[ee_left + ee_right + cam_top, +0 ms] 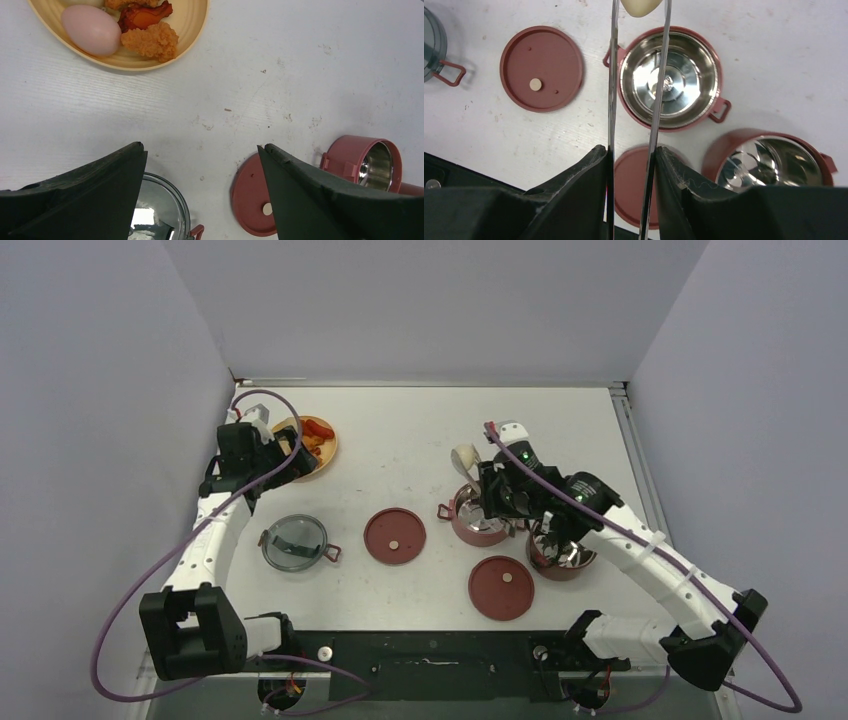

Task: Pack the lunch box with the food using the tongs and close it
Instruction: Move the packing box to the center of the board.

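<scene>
two narrow arms of the long thin silver metal tongs run straight out from my right tool, whose matt black fingers are clenched on them, pressing the arms toward each other. at the far tips a smooth, cream-white egg-shaped piece sits pinched between the arms, just beyond the far rim of a round maroon container with a mirror-bright steel inside and small loop handles. the tongs cross above its open mouth. a second maroon steel-lined container stands just beside it, nearer my right arm, also open. one flat maroon disc lid with a small pale knob lies to the left on the scuffed white tabletop. another maroon disc lid lies under my right tool. the grey translucent top lid rests well apart, toward my left arm. my left tool hangs released, jaws wide, near a shallow yellow-orange plate carrying a smooth pinkish egg, a rough crumbed orange-brown piece and a glossy red piece.
</scene>
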Controlling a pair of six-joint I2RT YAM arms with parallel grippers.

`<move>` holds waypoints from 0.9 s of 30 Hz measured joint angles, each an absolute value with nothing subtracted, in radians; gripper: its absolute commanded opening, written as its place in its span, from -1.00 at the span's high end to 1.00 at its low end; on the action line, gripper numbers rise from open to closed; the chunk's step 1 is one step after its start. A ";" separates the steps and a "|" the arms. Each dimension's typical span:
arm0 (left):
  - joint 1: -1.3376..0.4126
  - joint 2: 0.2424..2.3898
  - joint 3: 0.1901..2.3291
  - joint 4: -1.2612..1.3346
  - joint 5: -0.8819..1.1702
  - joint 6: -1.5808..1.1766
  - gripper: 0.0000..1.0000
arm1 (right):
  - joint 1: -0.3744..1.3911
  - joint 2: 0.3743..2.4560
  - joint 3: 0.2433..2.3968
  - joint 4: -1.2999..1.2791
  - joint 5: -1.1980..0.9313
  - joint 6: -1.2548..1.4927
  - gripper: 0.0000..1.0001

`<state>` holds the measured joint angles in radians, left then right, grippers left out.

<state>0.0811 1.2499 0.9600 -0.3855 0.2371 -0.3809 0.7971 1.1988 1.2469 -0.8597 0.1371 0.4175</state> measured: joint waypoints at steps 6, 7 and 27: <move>0.064 1.251 0.960 -0.385 0.241 -0.381 -0.73 | 0.759 1.132 1.327 -1.066 0.212 0.487 0.55; 0.059 1.251 0.960 -0.385 0.241 -0.381 -0.73 | 0.759 1.129 1.334 -1.095 0.224 0.499 0.54; 0.003 1.253 0.960 -0.389 0.230 -0.376 -0.73 | 0.740 0.957 1.318 -1.396 0.291 0.622 0.46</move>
<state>0.0029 1.2533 0.9600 -0.3889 0.2298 -0.3759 0.7399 0.9573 1.3182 -1.3956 0.2909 0.6224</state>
